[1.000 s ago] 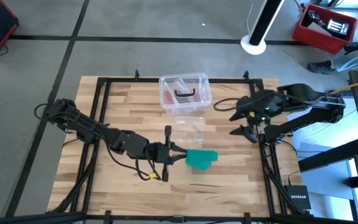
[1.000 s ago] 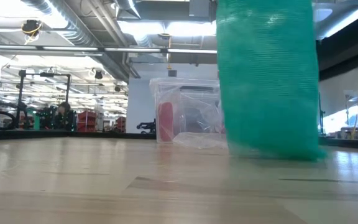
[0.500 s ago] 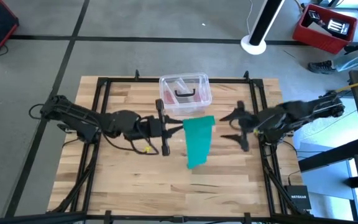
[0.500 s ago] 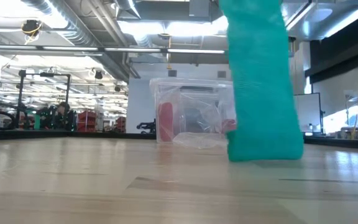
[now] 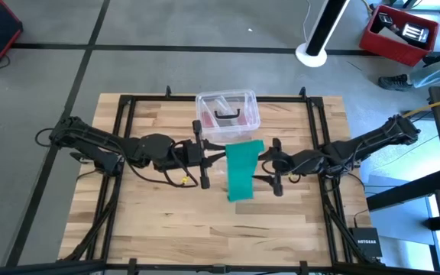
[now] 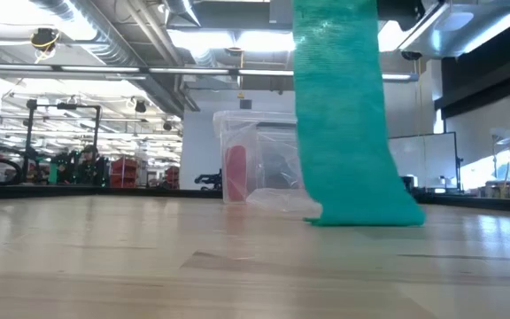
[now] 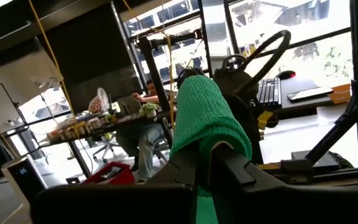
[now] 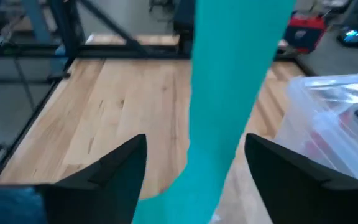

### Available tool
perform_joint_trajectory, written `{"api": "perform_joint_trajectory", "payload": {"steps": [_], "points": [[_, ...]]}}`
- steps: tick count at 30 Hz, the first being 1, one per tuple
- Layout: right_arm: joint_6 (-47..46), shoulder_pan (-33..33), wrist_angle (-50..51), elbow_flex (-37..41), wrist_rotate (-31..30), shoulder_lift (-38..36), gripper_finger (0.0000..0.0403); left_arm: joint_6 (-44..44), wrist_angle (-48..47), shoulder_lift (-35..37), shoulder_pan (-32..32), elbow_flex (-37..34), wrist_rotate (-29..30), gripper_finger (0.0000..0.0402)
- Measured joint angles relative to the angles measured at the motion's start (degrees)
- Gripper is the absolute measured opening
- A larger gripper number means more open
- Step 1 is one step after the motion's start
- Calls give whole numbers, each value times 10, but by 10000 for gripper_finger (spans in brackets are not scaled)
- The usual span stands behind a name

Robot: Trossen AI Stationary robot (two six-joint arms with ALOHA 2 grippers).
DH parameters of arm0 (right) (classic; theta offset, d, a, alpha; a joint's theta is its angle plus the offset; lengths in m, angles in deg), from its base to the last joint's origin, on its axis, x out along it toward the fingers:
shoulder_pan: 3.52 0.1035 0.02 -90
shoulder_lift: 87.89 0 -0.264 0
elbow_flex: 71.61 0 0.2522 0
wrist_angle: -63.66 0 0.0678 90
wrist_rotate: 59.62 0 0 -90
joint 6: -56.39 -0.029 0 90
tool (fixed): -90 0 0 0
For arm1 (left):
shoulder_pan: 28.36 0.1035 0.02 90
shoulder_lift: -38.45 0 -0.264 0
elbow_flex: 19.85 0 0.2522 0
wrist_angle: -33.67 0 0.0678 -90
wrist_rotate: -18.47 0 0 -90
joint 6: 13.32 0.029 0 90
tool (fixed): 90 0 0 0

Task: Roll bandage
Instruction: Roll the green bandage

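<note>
The bandage (image 5: 242, 169) hangs as a long teal strip over the middle of the table (image 5: 159, 221), its upper end pinched in my left gripper (image 5: 207, 154), whose fingers are pressed together on the fabric. In the low view the bandage (image 6: 343, 124) drops from above the picture down to the wood, where its lower end rests in a small fold.

My right gripper (image 5: 276, 177) sits just beside the strip on the other side, fingers spread. Its own wrist view shows what the overhead one cannot: the bandage (image 8: 229, 93) passes between my two dark fingers (image 8: 120, 165), with a gap on either side, so they are not touching it.

My left wrist view shows the top end of the bandage (image 7: 207, 124) draped in a rounded hump over my closed fingers, its ribbed weave plain there.

Behind the strip stands a clear plastic box (image 5: 227, 114) with pinkish contents and a dark item inside; the low view places the box (image 6: 259, 159) partly hidden by the fabric.

The table is pale wooden planks in a black frame. Around it is grey floor, with a red crate (image 5: 400, 33) and a white post base (image 5: 312, 53) beyond. The left wrist view looks into a workshop with desks, a keyboard (image 7: 269, 90) and a seated person (image 7: 148, 134).
</note>
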Motion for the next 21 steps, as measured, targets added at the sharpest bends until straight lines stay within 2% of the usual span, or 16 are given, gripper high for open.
{"api": "perform_joint_trajectory", "payload": {"steps": [5,9,16,21], "points": [[13,0,-129,76,-25,3,209,1,2,0,-1,0,0,15],[32,0,-211,108,-30,13,173,1,1,0,-1,0,-1,15],[87,-1,-261,110,-30,35,130,-10,0,0,-4,0,-10,15],[114,0,-263,110,-27,35,20,-24,-2,1,-9,0,-45,15]]}}
